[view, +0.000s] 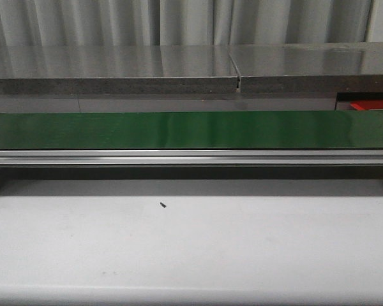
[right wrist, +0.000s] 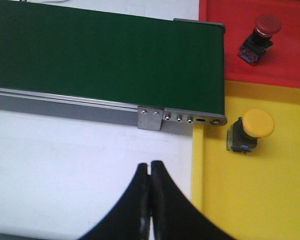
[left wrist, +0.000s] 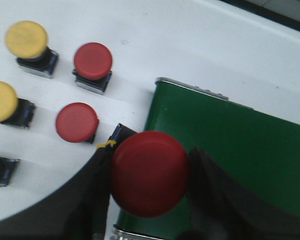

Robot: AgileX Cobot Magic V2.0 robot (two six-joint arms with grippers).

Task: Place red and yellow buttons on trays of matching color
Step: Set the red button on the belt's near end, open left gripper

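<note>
Left wrist view: we are gripping a red button (left wrist: pixel 149 172) in our left hand (left wrist: pixel 149 195) over the green belt (left wrist: pixel 240 145); next we should be releasing it there, while our right hand (right wrist: pixel 150 200) is idling clenched.

Even, soft overhead light. The front view is dim and grainy, with pale glare streaks on the grey steel shelf (view: pixel 179 64). The held big red round button (left wrist: pixel 149 172) looks blurred; wrist views are brighter.
</note>
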